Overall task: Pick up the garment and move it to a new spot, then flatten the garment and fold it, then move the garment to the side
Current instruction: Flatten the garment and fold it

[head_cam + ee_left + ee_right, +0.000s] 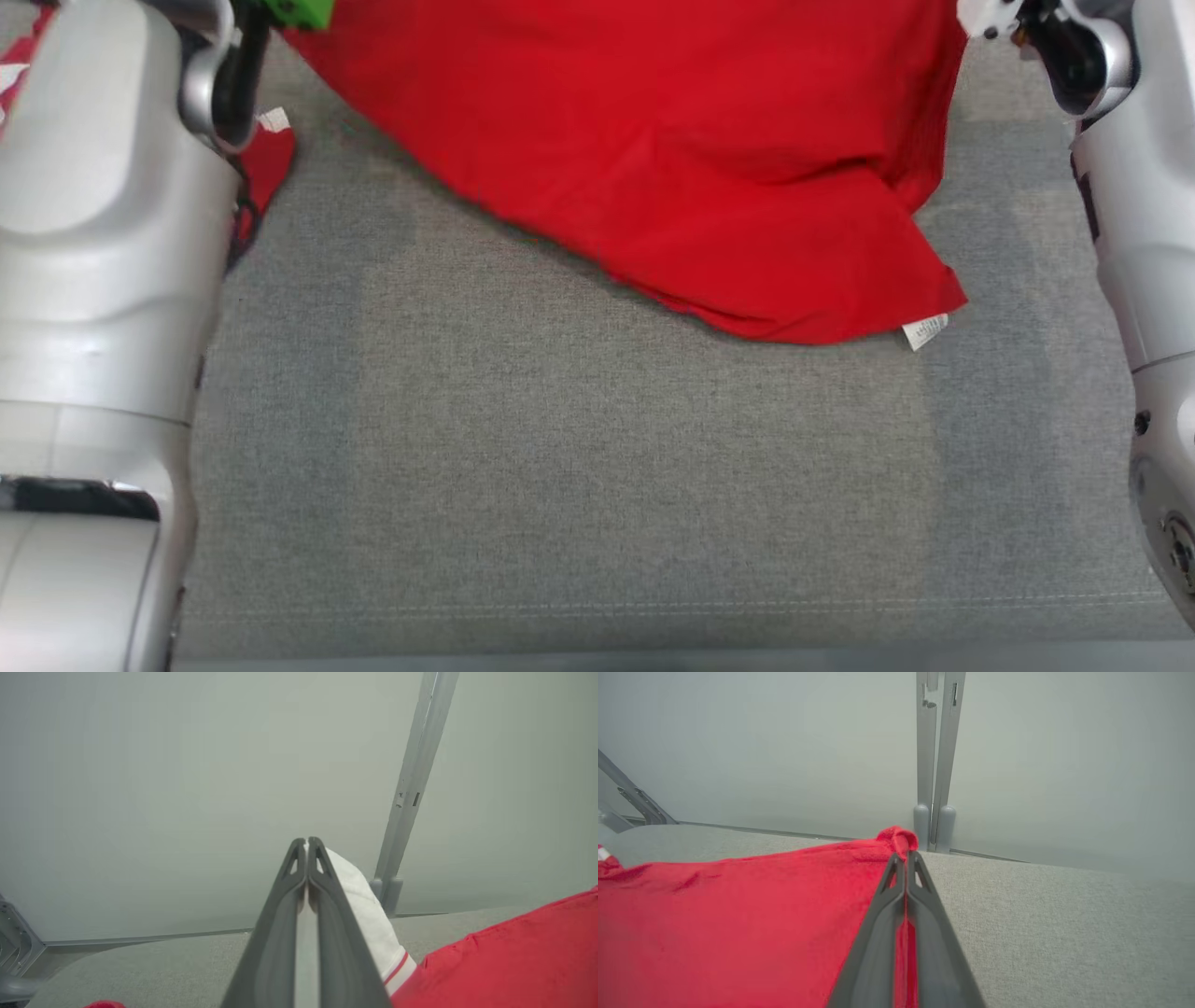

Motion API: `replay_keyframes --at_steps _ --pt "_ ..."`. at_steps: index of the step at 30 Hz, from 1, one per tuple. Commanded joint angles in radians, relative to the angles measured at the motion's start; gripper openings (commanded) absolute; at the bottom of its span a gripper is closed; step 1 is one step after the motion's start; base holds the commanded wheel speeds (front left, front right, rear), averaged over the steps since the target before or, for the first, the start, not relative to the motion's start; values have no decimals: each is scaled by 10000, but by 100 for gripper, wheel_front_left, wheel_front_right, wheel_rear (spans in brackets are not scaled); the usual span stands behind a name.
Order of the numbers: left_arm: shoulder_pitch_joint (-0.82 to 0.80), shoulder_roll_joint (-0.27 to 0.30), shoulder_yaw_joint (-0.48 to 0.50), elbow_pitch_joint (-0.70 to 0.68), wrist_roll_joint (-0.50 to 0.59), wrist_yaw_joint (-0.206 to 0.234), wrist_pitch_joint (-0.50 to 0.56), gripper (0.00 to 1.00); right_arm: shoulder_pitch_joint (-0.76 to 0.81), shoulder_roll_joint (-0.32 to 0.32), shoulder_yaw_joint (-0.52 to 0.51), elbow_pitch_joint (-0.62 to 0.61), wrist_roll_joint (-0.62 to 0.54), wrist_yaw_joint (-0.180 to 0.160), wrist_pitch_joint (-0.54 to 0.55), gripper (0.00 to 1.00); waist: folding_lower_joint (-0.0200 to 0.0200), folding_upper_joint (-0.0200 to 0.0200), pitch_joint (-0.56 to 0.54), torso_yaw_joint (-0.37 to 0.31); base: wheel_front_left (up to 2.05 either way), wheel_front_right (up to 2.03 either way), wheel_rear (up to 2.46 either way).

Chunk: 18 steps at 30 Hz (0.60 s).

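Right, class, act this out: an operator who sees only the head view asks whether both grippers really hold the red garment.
Observer: Yes for the right gripper: in its wrist view it is shut on a bunched red corner of the garment.
Operator: And the left?
Observer: The left gripper is shut too, pinching a white cuff with a red stripe.
Operator: What stands behind?
Observer: A grey post against a pale wall.

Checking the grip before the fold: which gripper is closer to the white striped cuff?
Left. The left gripper is shut on the white striped cuff; the right gripper pinches a red corner of the garment, far across from it.
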Motion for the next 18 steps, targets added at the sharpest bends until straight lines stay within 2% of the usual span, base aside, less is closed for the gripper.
replay_keyframes --at_steps 1,12,18 --pt "-294 181 54 -102 12 -29 -79 0 -163 -99 18 -64 86 -10 -90 0 0 0 -256 -152 0 0 0" --pt "-1666 1498 -463 -2059 -784 -189 -571 0 -1110 -451 930 -92 335 -10 -1598 0 0 0 -1178 -623 0 0 0" --pt "-2010 1587 -282 -2461 -1171 -192 -786 0 -1414 -527 939 -21 17 -10 -2364 0 0 0 -1388 -843 0 0 0"
